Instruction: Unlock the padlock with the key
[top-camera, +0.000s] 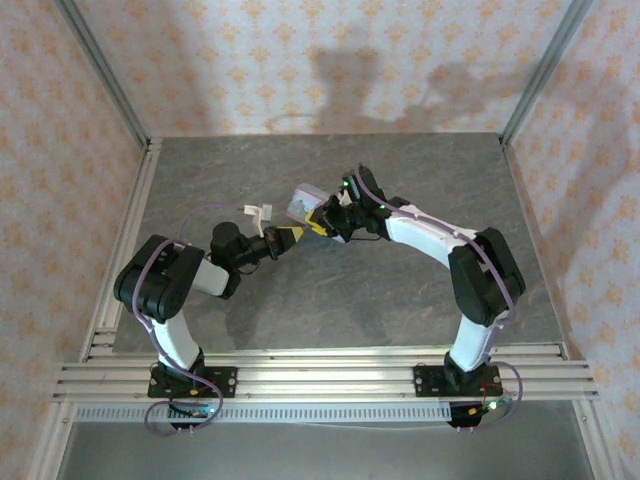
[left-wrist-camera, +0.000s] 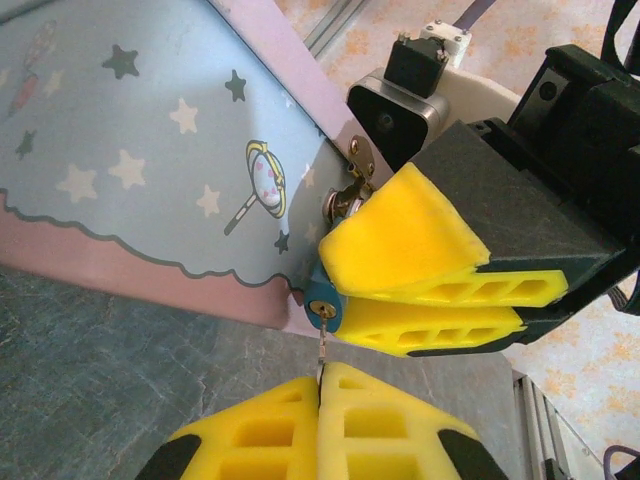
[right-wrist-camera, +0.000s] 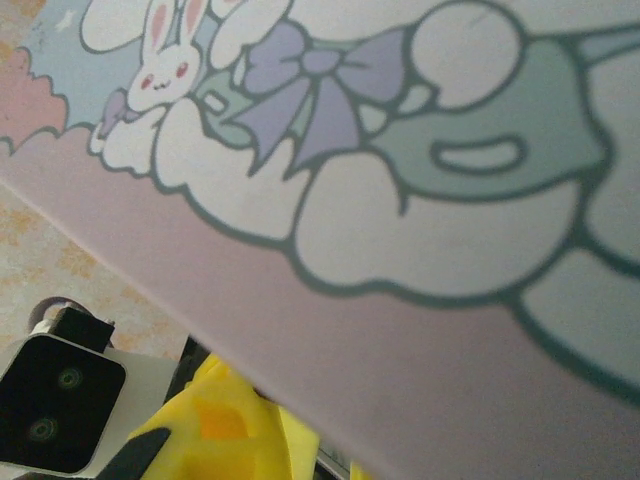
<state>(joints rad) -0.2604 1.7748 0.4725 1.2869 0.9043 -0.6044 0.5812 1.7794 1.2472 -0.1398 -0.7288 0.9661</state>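
In the left wrist view the small teal padlock (left-wrist-camera: 318, 300) hangs from the clasp of a pastel tin (left-wrist-camera: 140, 150). My right gripper (left-wrist-camera: 345, 296) is shut on the lock body, one yellow finger above it and one below. The thin pale key (left-wrist-camera: 322, 350) stands upright with its tip in the brass keyhole. My left gripper (left-wrist-camera: 322, 385) is shut on the key's lower end. From above, the left gripper (top-camera: 290, 236) and right gripper (top-camera: 318, 226) meet just below the tin (top-camera: 303, 203), held off the table.
The tin's cartoon rabbit lid (right-wrist-camera: 400, 150) blocks most of the right wrist view, with a yellow finger (right-wrist-camera: 215, 430) under its edge. The grey table (top-camera: 330, 300) is ringed by aluminium rails (top-camera: 320, 375) and patterned walls.
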